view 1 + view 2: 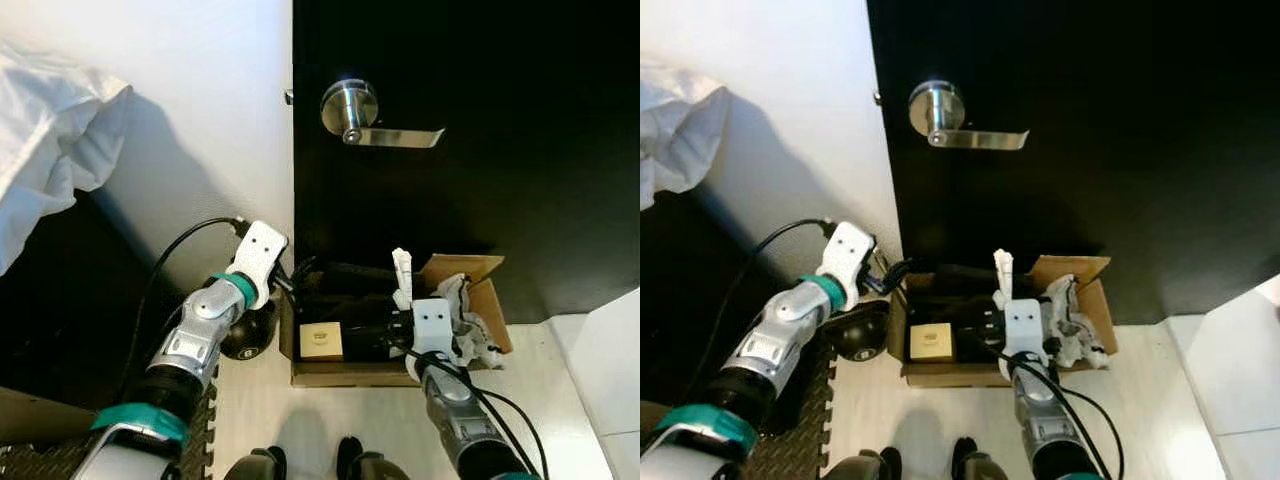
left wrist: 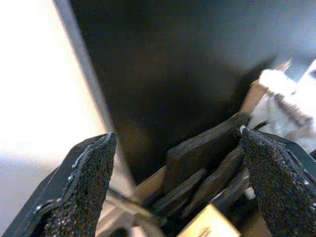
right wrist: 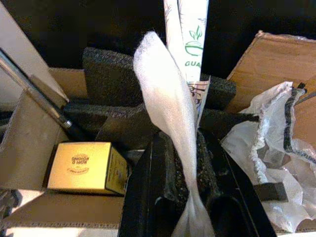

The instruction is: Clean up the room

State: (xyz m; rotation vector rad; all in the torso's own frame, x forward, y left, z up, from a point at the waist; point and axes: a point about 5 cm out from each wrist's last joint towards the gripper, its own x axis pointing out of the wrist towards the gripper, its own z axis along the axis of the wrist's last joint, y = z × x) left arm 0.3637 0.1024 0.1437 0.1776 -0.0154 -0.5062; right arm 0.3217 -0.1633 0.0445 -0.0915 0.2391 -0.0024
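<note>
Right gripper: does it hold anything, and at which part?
The right gripper pinches a white wrapper near its lower end, above the box. The left gripper holds nothing.

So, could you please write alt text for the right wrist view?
The right gripper pinches a white plastic wrapper over an open cardboard box holding black foam pieces, a small yellow box and crumpled plastic.

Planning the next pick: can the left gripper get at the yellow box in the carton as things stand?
Probably yes. The left gripper hangs open at the carton's left edge, and the yellow box lies uncovered in the near left corner. The right gripper, shut on a white wrapper, sits further right.
</note>
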